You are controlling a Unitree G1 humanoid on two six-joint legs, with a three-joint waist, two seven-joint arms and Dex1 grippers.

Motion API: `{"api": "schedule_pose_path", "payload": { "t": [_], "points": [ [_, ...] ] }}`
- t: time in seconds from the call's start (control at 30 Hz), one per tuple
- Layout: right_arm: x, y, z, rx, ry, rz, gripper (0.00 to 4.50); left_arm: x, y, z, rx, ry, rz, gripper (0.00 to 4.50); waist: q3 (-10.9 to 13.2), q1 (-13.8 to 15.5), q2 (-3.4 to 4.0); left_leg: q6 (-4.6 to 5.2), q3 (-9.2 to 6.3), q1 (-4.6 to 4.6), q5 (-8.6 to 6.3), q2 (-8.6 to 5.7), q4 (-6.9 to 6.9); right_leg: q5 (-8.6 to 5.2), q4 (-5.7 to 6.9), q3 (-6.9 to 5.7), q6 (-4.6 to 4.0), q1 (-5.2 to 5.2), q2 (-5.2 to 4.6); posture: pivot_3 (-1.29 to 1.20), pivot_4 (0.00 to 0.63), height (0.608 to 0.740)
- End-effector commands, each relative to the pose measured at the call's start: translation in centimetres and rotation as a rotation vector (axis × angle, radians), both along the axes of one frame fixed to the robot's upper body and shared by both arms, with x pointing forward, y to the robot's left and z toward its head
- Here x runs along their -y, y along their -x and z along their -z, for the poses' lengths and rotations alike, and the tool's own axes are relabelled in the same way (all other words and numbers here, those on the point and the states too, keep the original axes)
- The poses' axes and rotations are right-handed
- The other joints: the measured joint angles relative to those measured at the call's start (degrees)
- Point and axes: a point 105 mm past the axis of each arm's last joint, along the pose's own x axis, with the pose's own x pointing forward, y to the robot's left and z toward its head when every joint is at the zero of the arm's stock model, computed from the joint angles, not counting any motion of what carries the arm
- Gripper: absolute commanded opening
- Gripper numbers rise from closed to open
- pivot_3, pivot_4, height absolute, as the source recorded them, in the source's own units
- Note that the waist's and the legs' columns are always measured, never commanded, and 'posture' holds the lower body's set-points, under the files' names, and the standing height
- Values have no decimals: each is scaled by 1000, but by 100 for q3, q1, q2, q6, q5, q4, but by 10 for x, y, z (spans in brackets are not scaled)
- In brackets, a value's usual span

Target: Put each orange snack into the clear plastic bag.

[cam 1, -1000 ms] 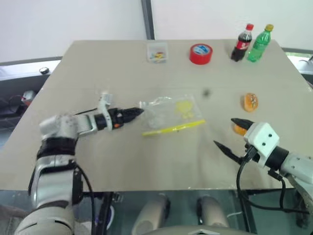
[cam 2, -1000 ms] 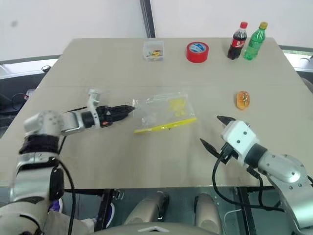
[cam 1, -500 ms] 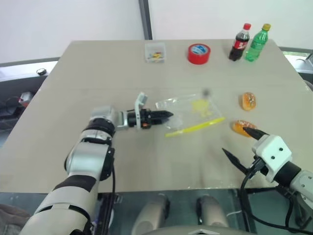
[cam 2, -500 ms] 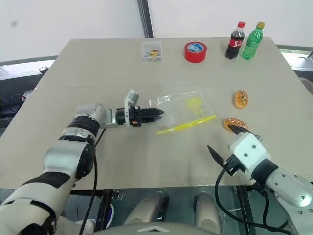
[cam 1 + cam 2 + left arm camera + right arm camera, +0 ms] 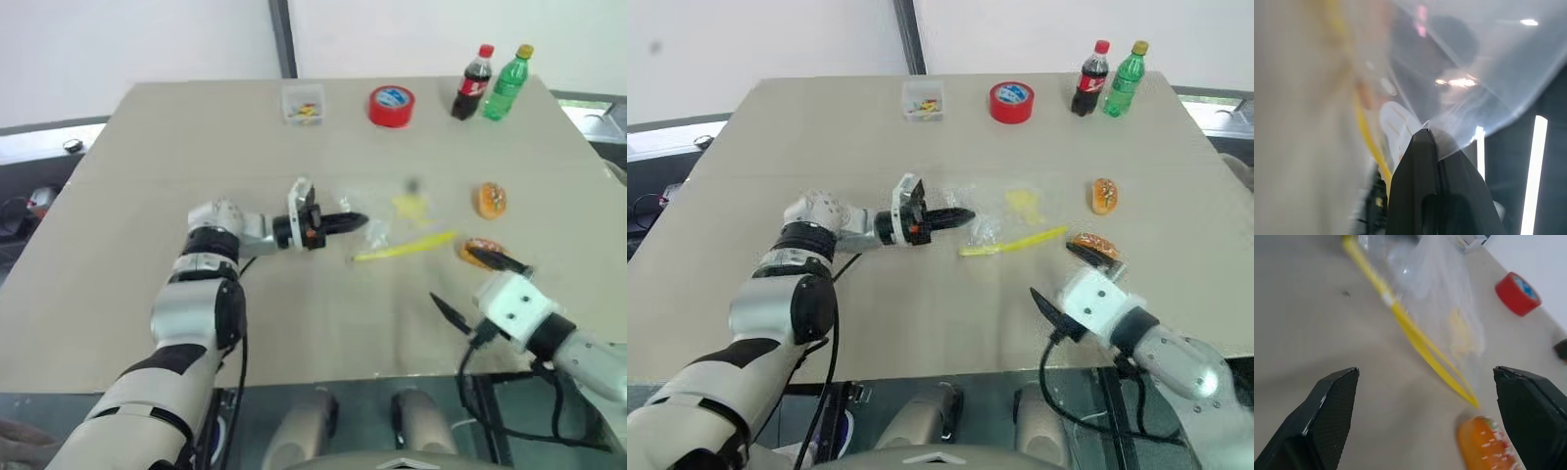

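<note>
The clear plastic bag [image 5: 404, 220] lies mid-table, its yellow strip [image 5: 407, 244] toward me. My left gripper [image 5: 351, 222] is shut on the bag's left edge, which bunches up at the pinch. In the left wrist view the black fingers [image 5: 1426, 161] meet on the clear film [image 5: 1474, 73]. One orange snack [image 5: 490, 200] rests right of the bag. A second orange snack [image 5: 478, 252] lies nearer me, touching the far fingertip of my right gripper [image 5: 453, 276], which stands open just short of it. In the right wrist view this snack [image 5: 1486, 446] sits between the wide fingers [image 5: 1327, 404].
Along the table's far edge stand a small clear box [image 5: 302, 103], a red tape roll [image 5: 392, 101], a cola bottle [image 5: 469, 82] and a green bottle [image 5: 505, 83]. Bare table [image 5: 323, 313] lies between the bag and the near edge.
My left gripper has shut on the bag's edge and carried it right, toward the snacks, raising that edge. The right gripper stays open by the near snack. The camera has shifted.
</note>
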Motion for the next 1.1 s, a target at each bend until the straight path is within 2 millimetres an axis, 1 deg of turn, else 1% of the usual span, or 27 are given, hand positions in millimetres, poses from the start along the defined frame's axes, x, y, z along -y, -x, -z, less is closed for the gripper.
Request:
{"api": "schedule_pose_path", "payload": {
  "t": [0.03, 0.1, 0.17, 0.2, 0.27, 0.4, 0.43, 0.47, 0.53, 0.57, 0.6, 0.67, 0.73, 0.77, 0.87, 0.97, 1.07, 1.1],
  "points": [
    [-4, -16, 7, 79, 109, 5, 4500, -5, 4, -26, 78, 65, 6, 27, -1, -18, 1, -2, 0, 2, 1, 2, -2, 0, 2, 2, -1, -3, 1, 0, 150, 740],
    [-5, -35, 7, 154, 137, 51, 4500, -7, 8, -30, 116, 74, 11, 27, -1, -18, 2, -6, 2, 4, 3, 5, -7, 1, 3, 6, -2, -7, 3, 0, 150, 740],
    [-6, -58, -1, 249, 128, 122, 4500, -12, 13, -33, 149, 74, 10, 27, -1, -64, 2, -7, 8, 0, 4, 8, -7, 2, 5, 14, -4, -13, 3, 0, 150, 740],
    [-9, -66, -6, 273, 96, 138, 4500, -15, 15, -34, 159, 73, 6, 27, -1, -79, 2, -8, 12, 0, 4, 8, -7, 3, 6, 17, -5, -14, 1, 0, 150, 740],
    [-18, -76, -10, 286, 46, 132, 4500, -19, 17, -34, 167, 71, -9, 27, -2, -85, 2, -8, 10, 0, 5, 7, -5, 4, 12, 21, -6, -17, -2, 0, 150, 740],
    [-31, -87, -9, 261, -29, 95, 4500, -26, 23, -35, 188, 71, -29, 27, -2, -64, 1, -8, 7, -7, 4, 5, -7, 4, 8, 19, -6, -23, -2, 0, 150, 740],
    [-33, -88, -7, 250, -35, 83, 3996, -28, 23, -36, 189, 71, -41, 0, -2, -62, 1, -8, 7, -9, 4, 4, -7, 4, 6, 19, -6, -23, -3, 0, 150, 740],
    [-34, -89, -6, 245, -35, 69, 3712, -29, 23, -36, 189, 72, -53, 0, -2, -61, 1, -8, 7, -9, 4, 2, -7, 4, 5, 20, -6, -23, -5, 0, 150, 740],
    [-37, -91, -6, 244, -45, 53, 2886, -32, 26, -38, 202, 82, -61, 0, -2, -69, 1, -8, 7, -9, 4, 1, -6, 4, 6, 20, -7, -23, -4, 0, 150, 740],
    [-38, -92, -6, 247, -55, 45, 2264, -32, 28, -39, 207, 86, -63, 0, -3, -82, 2, -8, 7, -9, 5, 1, -6, 4, 8, 20, -7, -25, -3, 0, 150, 740],
    [-40, -93, -8, 251, -65, 37, 1883, -34, 30, -38, 212, 85, -67, 0, -3, -93, 2, -8, 8, -9, 5, 2, -6, 4, 10, 20, -7, -26, -2, 0, 150, 740],
    [-41, -97, -11, 260, -75, 28, 954, -35, 31, -38, 214, 85, -84, 0, -3, -121, 2, -9, 9, -9, 5, 4, -5, 4, 14, 22, -7, -28, -1, 0, 150, 740],
    [-42, -101, -14, 262, -93, 22, 274, -38, 31, -38, 215, 86, -108, 0, -4, -146, 3, -9, 12, -7, 5, 4, -4, 5, 15, 26, -7, -28, 0, 0, 150, 740],
    [-43, -102, -16, 267, -100, 16, 126, -38, 31, -38, 218, 90, -118, 0, -4, -149, 3, -9, 14, -7, 5, 4, -4, 5, 17, 28, -7, -29, -1, 0, 150, 740],
    [-44, -108, -23, 276, -134, 11, 126, -38, 32, -41, 229, 94, -161, 0, -4, -141, 3, -9, 14, -7, 5, 5, -3, 5, 17, 29, -8, -30, -1, 0, 150, 740],
    [-42, -114, -30, 287, -154, 12, 126, -39, 27, -39, 244, 39, -244, 0, -4, -130, 3, -9, 14, -7, 5, 4, -2, 5, 17, 29, -8, -29, -2, 0, 150, 740],
    [-36, -124, -39, 304, -149, 19, 126, -41, 22, -38, 273, -17, -325, 0, -4, -123, 3, -9, 17, -7, 5, 4, -1, 5, 17, 30, -9, -28, -2, 0, 150, 740],
    [-31, -130, -44, 311, -142, 30, 0, -42, 21, -36, 311, -74, -357, 411, -4, -124, 4, -9, 18, -7, 5, 4, 0, 5, 17, 30, -9, -28, -2, 0, 150, 740]
  ]
}}
